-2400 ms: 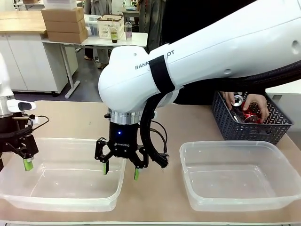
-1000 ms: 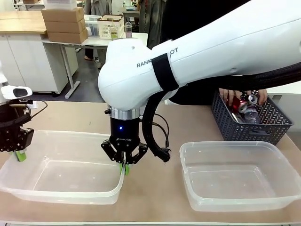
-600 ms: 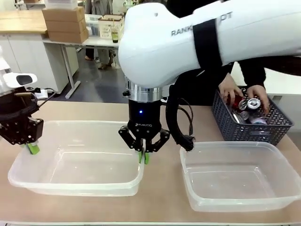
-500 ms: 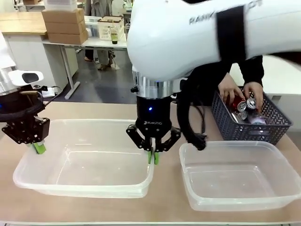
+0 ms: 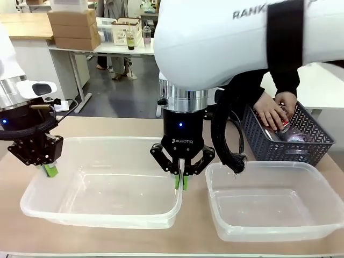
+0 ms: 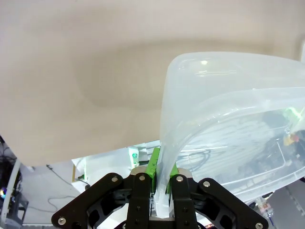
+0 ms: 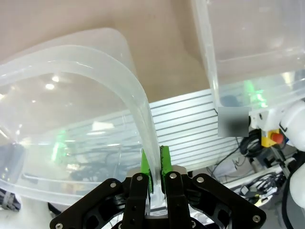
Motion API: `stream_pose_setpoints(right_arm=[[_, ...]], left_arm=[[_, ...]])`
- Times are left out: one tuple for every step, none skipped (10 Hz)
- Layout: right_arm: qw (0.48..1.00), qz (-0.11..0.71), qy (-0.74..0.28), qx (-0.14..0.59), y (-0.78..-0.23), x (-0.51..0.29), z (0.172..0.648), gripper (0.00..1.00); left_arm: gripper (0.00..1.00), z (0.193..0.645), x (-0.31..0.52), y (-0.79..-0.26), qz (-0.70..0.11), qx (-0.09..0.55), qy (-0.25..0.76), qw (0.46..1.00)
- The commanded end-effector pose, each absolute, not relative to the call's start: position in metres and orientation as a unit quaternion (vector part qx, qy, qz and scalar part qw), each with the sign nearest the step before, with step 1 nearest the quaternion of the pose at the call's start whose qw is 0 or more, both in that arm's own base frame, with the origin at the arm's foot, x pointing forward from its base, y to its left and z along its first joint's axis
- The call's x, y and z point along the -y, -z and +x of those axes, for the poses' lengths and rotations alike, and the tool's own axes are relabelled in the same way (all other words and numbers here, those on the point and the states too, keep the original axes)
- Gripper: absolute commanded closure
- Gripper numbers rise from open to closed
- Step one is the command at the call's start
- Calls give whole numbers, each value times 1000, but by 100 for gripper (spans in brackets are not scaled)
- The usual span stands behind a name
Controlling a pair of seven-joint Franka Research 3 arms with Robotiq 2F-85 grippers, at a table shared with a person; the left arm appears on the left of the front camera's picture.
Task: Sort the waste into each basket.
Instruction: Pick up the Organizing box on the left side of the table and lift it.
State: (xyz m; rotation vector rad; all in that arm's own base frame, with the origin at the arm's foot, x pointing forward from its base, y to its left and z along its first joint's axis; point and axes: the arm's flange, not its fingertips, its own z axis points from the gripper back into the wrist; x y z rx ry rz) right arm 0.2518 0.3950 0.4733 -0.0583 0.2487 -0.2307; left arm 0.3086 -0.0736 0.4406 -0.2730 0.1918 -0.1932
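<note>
Both grippers are clenched on one tub: the left gripper [image 5: 50, 170] pinches the short wall of the left tub [image 5: 107, 141] nearest the worktop's [image 5: 107, 126] left edge. The right gripper [image 5: 181, 183] pinches the opposite short wall, green pads either side of the thin plastic, as both wrist views confirm.

A couple of seconds ago the fingers hung spread above those rims. They have since closed, and the pair has carried the left tub along the near edge toward the worktop's right side. Its right end now sits just beside the right tub [image 5: 269, 165], with a narrow gap between them. It is lifted clear, not dragging.

Both tubs are bare inside. The waste is not yet sorted: red-and-silver cans [image 5: 282, 124] lie in the dark lattice basket [image 5: 285, 150] at the far right corner, where the person's hand [image 5: 271, 113] reaches in.

This looks like setting up, bringing the tubs together before sorting starts. Uneven motion between the arms could buckle the flexible walls.
</note>
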Motion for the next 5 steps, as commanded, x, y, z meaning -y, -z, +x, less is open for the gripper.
stream_pose_setpoints(right_arm=[[985, -30, 115, -122, -476, -391, 249, 90], [987, -10, 104, -119, -474, -375, 267, 90], [992, 1, 56, -114, -473, -362, 279, 90], [992, 0, 32, -125, -471, -348, 289, 90], [989, 6, 23, -148, -469, -331, 299, 90]], left_arm=[[93, 307, 78, -443, -136, -93, 102, 981], [93, 313, 86, -447, -173, -102, 102, 974], [93, 321, 97, -453, -199, -101, 78, 972], [93, 328, 108, -460, -215, -121, 94, 965], [93, 337, 120, -464, -197, -118, 76, 970]])
